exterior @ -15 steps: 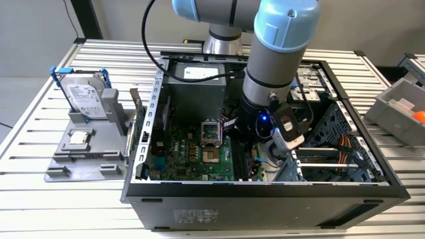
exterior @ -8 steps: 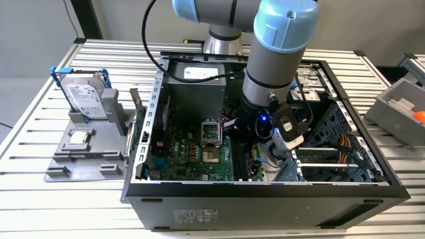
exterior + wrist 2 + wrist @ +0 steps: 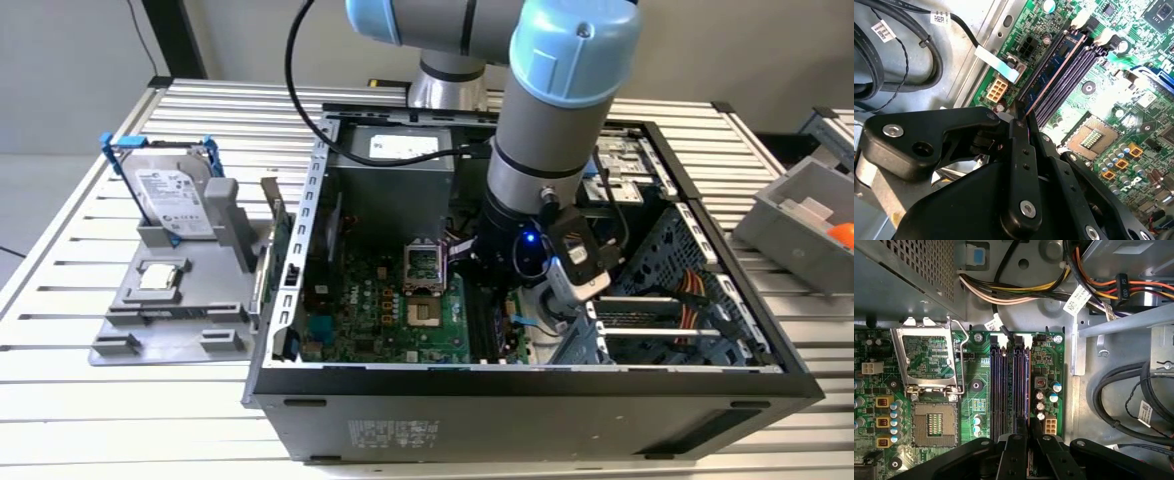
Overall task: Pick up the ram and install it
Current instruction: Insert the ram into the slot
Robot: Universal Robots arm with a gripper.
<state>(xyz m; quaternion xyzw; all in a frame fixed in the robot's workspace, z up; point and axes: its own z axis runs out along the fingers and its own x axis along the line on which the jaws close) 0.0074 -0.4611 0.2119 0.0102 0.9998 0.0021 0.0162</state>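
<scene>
Pinching the ram [image 3: 1051,75] edge-on, the gripper [image 3: 1021,122] stands it in the outermost memory slot [image 3: 1026,390] of the motherboard [image 3: 976,370] inside the open computer case [image 3: 534,385]; a clean seat likely demands even, vertical pressure along the stick, keeping it aligned with the slot.

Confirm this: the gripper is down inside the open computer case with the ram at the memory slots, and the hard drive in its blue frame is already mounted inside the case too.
Not quite. The gripper is inside the case, with the ram at the memory slots. But the exterior view shows the hard drive in its blue frame standing upright on the grey holder outside the case, on that view's left.
</scene>
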